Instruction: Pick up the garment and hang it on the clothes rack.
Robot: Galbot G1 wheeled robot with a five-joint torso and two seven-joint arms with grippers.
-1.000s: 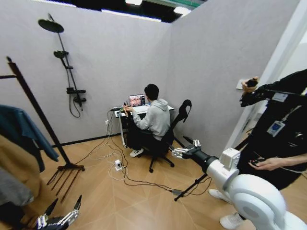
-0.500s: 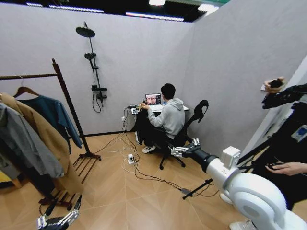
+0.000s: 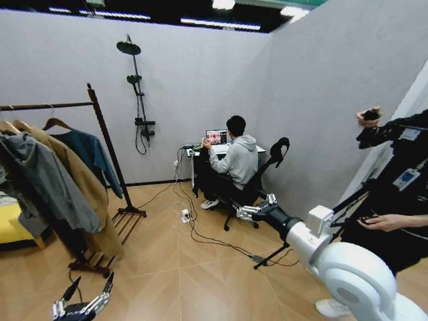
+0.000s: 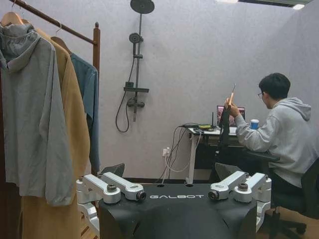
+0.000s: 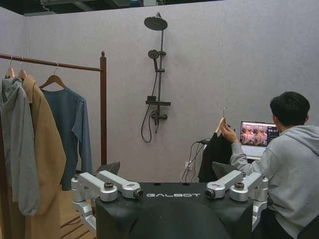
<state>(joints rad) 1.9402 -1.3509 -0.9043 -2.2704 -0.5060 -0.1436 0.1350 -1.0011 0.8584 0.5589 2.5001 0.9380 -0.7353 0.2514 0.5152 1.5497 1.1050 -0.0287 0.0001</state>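
The garment (image 3: pixel 92 155), a dark teal long-sleeved top on a wooden hanger, hangs on the clothes rack (image 3: pixel 107 140) at the bar's right end, beside the post. It also shows as the garment (image 5: pixel 67 127) in the right wrist view and the garment (image 4: pixel 90 99) in the left wrist view. My left gripper (image 3: pixel 90 287) is low at the bottom left, open and holding nothing, well short of the rack. My right gripper (image 3: pixel 253 208) is stretched forward at the right, open and holding nothing, far from the rack.
A tan coat (image 3: pixel 83 194) and a grey hooded jacket (image 3: pixel 47 187) share the bar. A black shower stand (image 3: pixel 137 87) is on the back wall. A seated person at a desk (image 3: pixel 200 152), floor cables (image 3: pixel 200 237) and a standing person at the right edge crowd the right.
The head camera has swung left, so the whole rack and its clothes now show further into the picture. Both arms hold the same pose.
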